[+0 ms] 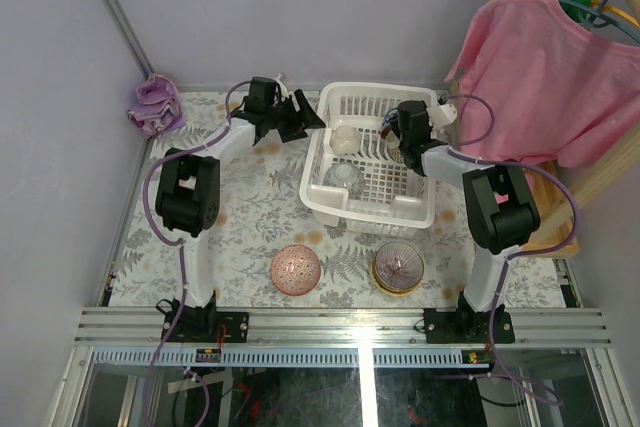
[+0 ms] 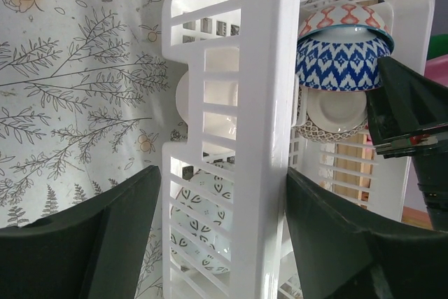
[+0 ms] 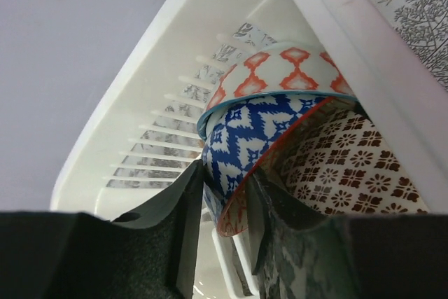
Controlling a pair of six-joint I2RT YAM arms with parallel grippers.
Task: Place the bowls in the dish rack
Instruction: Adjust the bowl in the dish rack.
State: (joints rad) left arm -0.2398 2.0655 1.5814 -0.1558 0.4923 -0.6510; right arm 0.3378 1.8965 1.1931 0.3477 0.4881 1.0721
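The white dish rack [image 1: 415,212] stands mid-table. My left gripper [image 1: 298,119] [image 2: 224,173] is at its far left corner, with its open fingers astride the rack's slotted wall [image 2: 262,103]. My right gripper [image 1: 408,142] [image 3: 227,194] reaches into the rack's far right, closing on the wall of a blue-white bowl [image 3: 245,138] that has a red rim and a brown-patterned inside. That bowl leans against an orange-patterned bowl [image 3: 280,75] [image 2: 346,17]. Two whitish bowls [image 1: 345,139] [image 1: 343,175] rest in the rack. A pink bowl [image 1: 296,269] and a tan-yellow bowl [image 1: 398,267] sit on the table in front of it.
A crumpled purple cloth [image 1: 155,105] lies at the table's far left corner. A pink shirt [image 1: 550,77] hangs on a wooden stand at the right. The table carries a leaf-patterned cover [image 1: 250,207], with a grey wall close behind.
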